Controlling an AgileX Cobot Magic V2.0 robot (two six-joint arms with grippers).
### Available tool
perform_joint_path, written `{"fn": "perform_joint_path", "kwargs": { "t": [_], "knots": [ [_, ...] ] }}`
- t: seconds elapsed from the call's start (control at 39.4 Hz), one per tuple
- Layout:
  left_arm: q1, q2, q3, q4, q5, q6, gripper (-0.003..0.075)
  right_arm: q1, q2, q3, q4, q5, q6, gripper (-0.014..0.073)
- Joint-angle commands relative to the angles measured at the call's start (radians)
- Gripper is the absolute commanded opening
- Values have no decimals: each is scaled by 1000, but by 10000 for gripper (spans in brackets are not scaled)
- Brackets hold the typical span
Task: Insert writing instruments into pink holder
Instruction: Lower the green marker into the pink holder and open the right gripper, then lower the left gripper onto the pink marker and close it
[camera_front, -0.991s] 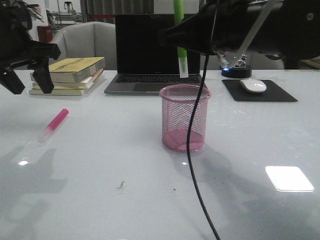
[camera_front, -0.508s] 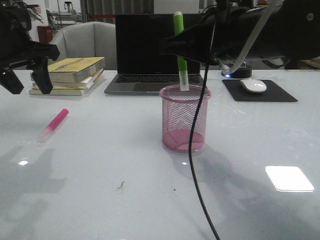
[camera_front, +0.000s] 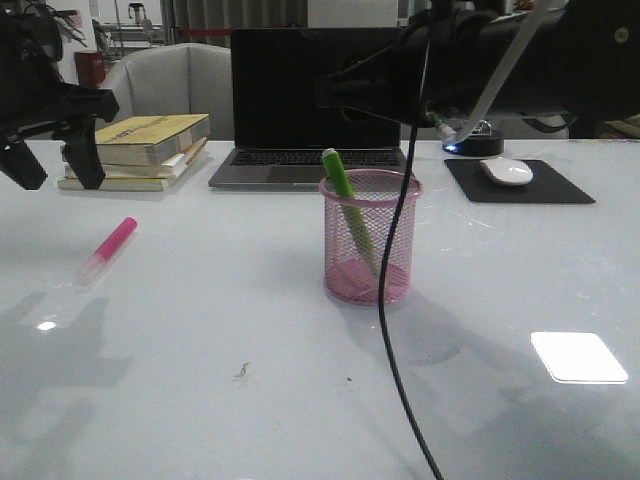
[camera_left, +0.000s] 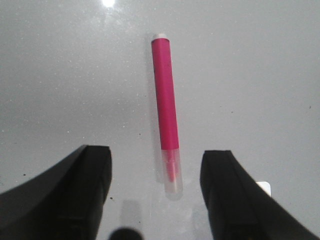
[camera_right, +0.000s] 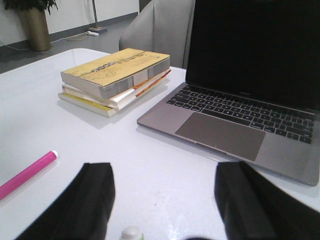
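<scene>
Green marker (camera_front: 349, 216) is in the pink holder (camera_front: 369, 249), leaning with its top end against the left side of the rim and its lower end toward the base on the right. My right gripper (camera_right: 162, 207) sits above and just behind the holder, fingers spread wide with nothing between them; in the right wrist view I can just see the marker's pale tip (camera_right: 131, 233) between the fingers.

Pink marker (camera_front: 110, 249) is flat on the table (camera_front: 200, 400), well left of the holder, pale end nearer me. My left gripper (camera_left: 156, 192) hangs over it, jaws wide apart and holding nothing; in the left wrist view the marker lies in the gap between the fingers, touched by neither.

Far side: book stack (camera_front: 140, 150) at left, open laptop (camera_front: 310, 100) behind the holder, mouse (camera_front: 507, 171) on a dark pad (camera_front: 520, 183) at right.
</scene>
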Motion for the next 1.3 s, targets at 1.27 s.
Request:
{"fn": "perform_joint_path", "kwargs": {
  "t": [1.27],
  "knots": [
    [-5, 215, -326, -36, 98, -19, 456, -52, -429, -170, -62, 763, -22, 542]
  ]
}}
